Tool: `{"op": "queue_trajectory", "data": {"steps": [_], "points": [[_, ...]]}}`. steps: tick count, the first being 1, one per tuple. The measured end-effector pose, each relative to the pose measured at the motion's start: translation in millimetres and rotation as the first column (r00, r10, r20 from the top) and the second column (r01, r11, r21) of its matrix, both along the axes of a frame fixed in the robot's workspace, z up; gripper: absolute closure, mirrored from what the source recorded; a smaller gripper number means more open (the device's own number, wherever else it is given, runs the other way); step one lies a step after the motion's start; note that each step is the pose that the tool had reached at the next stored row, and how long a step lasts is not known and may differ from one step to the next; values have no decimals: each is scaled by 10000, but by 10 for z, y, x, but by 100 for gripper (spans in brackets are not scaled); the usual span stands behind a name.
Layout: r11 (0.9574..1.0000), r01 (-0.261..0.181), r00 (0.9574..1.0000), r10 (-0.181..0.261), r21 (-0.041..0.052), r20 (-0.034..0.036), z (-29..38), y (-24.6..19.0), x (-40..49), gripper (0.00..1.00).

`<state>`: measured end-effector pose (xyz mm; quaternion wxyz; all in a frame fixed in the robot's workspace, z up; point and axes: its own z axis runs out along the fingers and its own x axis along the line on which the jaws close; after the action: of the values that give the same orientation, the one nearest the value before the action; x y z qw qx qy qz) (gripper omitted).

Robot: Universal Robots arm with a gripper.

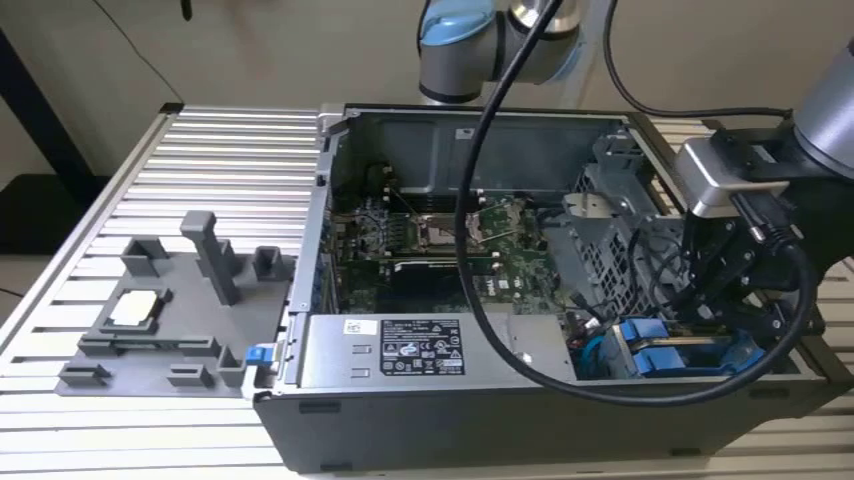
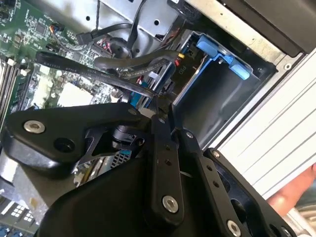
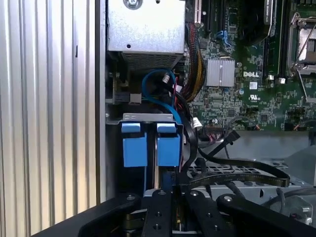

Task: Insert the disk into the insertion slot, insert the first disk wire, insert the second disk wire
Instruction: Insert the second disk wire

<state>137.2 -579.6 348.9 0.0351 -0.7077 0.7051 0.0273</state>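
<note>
Claw (image 1: 727,300) worked inside case (image 1: 441,400) at slot (image 1: 667,355), disk (image 3: 158,145) already seated; grip state unclear; wire best approached slowly, aligned square with connector

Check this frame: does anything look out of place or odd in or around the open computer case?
One thing stands out: part of a person's hand shows in the second wrist view, beside the ribbed table just outside the case and close to the gripper. Loose black cables drape above the blue-framed drive bay.
</note>
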Motion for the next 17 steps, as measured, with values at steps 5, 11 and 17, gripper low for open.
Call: {"op": "queue_trajectory", "data": {"steps": [5, 11, 17], "points": [[10000, 78, 10000, -78, 35, 0, -21, 0, 44, 84], [9999, 81, 10000, -81, 88, 0, -48, 0, 56, 84], [9998, 83, 10000, -83, 162, -1, -79, 0, 79, 84]]}}
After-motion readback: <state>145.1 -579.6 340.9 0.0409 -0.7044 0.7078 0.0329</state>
